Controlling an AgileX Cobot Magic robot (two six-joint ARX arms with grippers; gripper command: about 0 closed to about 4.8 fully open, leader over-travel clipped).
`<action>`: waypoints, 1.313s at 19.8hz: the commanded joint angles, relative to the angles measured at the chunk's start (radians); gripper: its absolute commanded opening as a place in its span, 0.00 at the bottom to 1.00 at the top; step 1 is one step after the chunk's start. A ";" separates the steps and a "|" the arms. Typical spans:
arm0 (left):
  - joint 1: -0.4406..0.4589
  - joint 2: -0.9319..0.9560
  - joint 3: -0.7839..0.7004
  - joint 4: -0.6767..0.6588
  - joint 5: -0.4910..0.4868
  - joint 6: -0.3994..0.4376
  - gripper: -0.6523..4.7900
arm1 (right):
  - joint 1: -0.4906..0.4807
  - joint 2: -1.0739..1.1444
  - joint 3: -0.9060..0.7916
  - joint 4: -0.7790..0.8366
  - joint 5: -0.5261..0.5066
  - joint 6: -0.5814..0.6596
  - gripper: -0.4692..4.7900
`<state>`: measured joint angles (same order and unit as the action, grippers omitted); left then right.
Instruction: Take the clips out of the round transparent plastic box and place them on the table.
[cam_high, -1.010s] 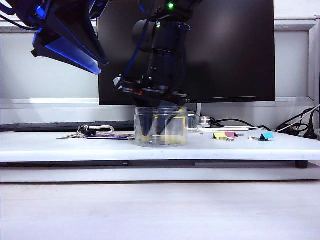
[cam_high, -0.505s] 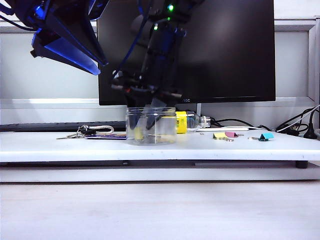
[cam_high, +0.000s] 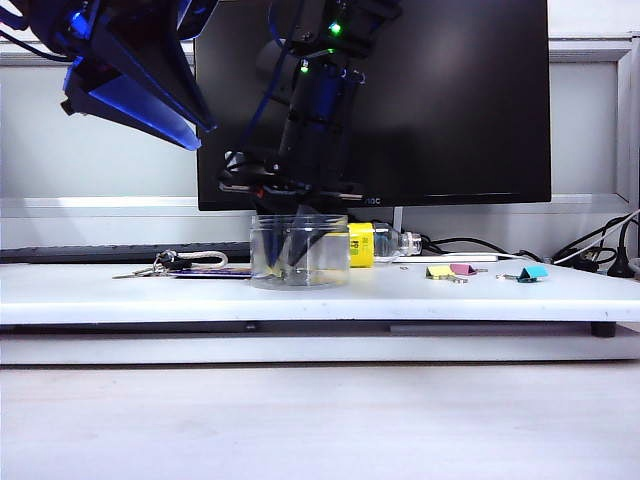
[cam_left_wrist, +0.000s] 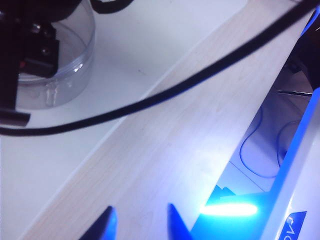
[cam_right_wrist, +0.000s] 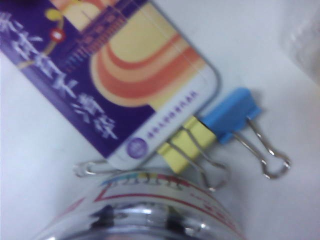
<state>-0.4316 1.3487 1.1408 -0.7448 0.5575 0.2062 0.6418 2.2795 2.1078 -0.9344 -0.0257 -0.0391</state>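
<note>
We saw the right gripper (cam_high: 295, 250) reaching down inside the round transparent plastic box (cam_high: 298, 252) on the desk (cam_high: 100, 290) — whether its jaws held a clip we could not tell. The left gripper (cam_left_wrist: 137, 222) hung high above the desk's left part, jaws apart, empty. Three clips (cam_high: 450, 271) lay right of the box.

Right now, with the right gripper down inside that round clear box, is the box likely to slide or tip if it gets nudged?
Probably slide: the round transparent plastic box looks thin-walled and nearly empty, so light, on a smooth white table. Tipping seems unlikely, since it is short and wide. The right gripper inside could drag it along.
</note>
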 joint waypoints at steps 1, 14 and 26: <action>-0.001 -0.004 0.000 0.004 0.007 0.005 0.38 | -0.002 0.011 -0.008 -0.034 0.005 0.005 0.28; 0.000 -0.004 0.000 0.003 0.004 0.007 0.38 | -0.010 -0.099 -0.008 -0.072 0.066 -0.044 0.19; -0.001 -0.004 -0.001 -0.009 0.006 0.004 0.38 | -0.014 -0.064 -0.010 -0.035 0.014 -0.079 0.31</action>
<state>-0.4316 1.3487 1.1408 -0.7547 0.5575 0.2092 0.6270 2.2158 2.0941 -0.9916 -0.0017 -0.1066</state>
